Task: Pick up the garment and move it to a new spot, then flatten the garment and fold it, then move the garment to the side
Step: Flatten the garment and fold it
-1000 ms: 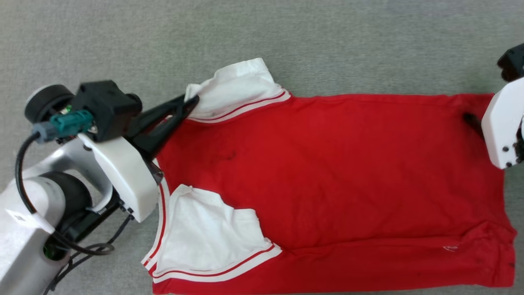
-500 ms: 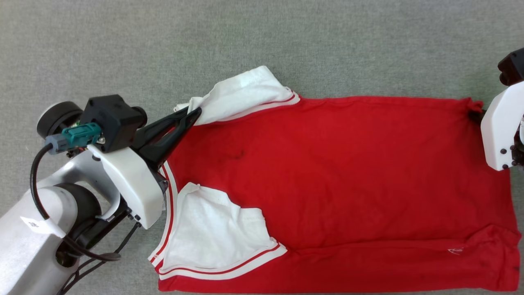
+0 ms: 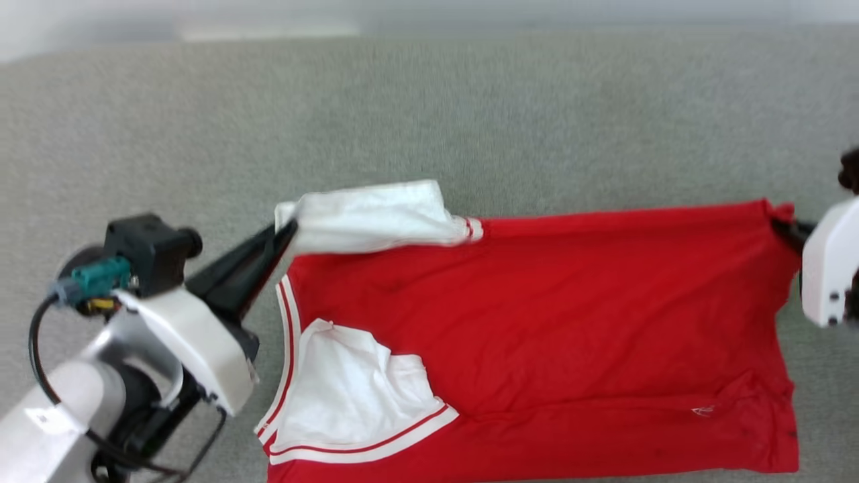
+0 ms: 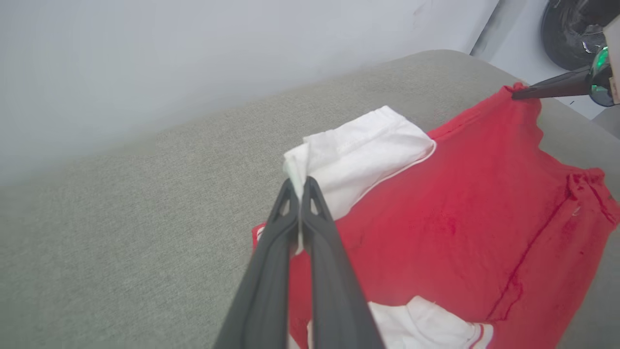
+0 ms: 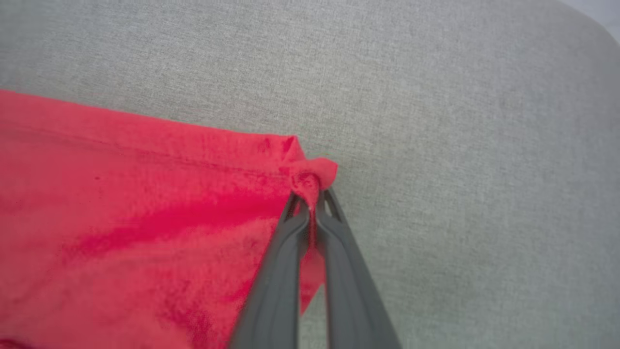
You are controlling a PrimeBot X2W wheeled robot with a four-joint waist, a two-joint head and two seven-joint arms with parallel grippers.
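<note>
White arm shells (image 3: 194, 349), black looping cable (image 3: 31, 352)

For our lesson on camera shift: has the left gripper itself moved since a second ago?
Yes. Against the lower white sleeve lying flat, the left gripper, shut on the upper sleeve, has shifted toward the head view's left.

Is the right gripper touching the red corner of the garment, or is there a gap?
Touching. The right wrist view shows the right gripper shut on a bunched red corner of the garment, with the cloth pinched inside it.
</note>
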